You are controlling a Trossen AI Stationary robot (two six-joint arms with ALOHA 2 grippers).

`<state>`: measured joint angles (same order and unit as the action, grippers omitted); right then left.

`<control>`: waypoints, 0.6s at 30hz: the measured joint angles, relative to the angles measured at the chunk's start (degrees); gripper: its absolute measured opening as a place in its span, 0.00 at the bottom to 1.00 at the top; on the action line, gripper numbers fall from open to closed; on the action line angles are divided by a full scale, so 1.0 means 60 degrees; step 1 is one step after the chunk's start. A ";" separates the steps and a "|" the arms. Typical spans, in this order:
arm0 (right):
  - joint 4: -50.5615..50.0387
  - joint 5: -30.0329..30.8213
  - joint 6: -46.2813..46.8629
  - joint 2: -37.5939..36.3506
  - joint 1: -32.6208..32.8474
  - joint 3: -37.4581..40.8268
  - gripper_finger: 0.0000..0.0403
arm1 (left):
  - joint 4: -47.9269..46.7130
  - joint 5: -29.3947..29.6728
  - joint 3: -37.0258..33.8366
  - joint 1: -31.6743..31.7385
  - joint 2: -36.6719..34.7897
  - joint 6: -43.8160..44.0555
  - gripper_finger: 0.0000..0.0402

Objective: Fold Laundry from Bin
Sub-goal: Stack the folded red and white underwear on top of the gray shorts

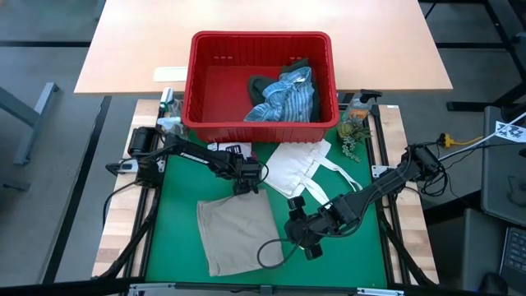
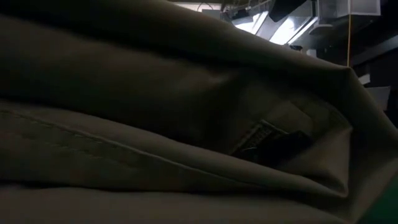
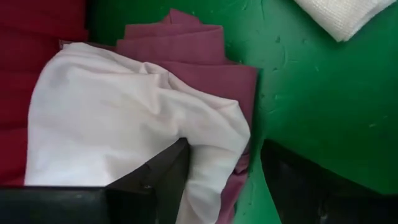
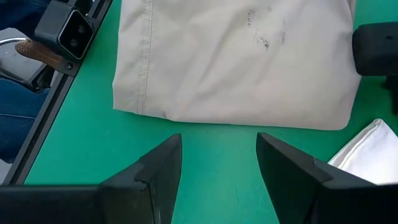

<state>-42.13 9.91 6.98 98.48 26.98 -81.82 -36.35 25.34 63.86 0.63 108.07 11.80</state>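
High view: the bin at twelve o'clock holds the striped shirt; the tan garment lies at six.

Left wrist view: the left gripper, jaws apart, straddles the white cloth over the maroon cloth.

Right wrist view: the right gripper hangs wide, empty.

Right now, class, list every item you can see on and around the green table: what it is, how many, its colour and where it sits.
Large red plastic bin: one, red, far edge of the mat.
Blue-white striped shirt: one, inside the bin, right side.
Dark green garment: one, inside the bin, beside the shirt.
Folded tan garment: one, near left of the green mat.
Flat white tote bag: one, mat centre, near the bin.
Small white cloth: one, lying on the small maroon cloth.
Left fingers: open, around the white cloth's edge.
Right fingers: open, empty, above the mat.
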 joint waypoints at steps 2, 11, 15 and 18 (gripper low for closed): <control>-0.0003 0.0002 0.0000 0.0004 0.0000 0.0000 0.51 | 0.0018 0.0012 -0.0001 0.0003 0.0009 0.0020 0.44; -0.0634 -0.0060 0.0011 -0.0339 0.0015 0.0011 0.51 | 0.0027 -0.0046 -0.0015 0.0027 0.0029 0.0825 0.04; -0.1301 0.0104 0.0018 -0.0809 0.0068 0.0011 0.51 | 0.0009 -0.0083 -0.0018 0.0028 -0.0015 0.1270 0.04; -0.1677 0.0550 0.0026 -0.1173 0.0069 0.0011 0.51 | -0.0144 -0.0136 0.0065 -0.0040 -0.0083 0.1455 0.03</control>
<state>-52.19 13.22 7.14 91.44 27.40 -81.76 -37.21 24.52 64.25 0.39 107.58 20.53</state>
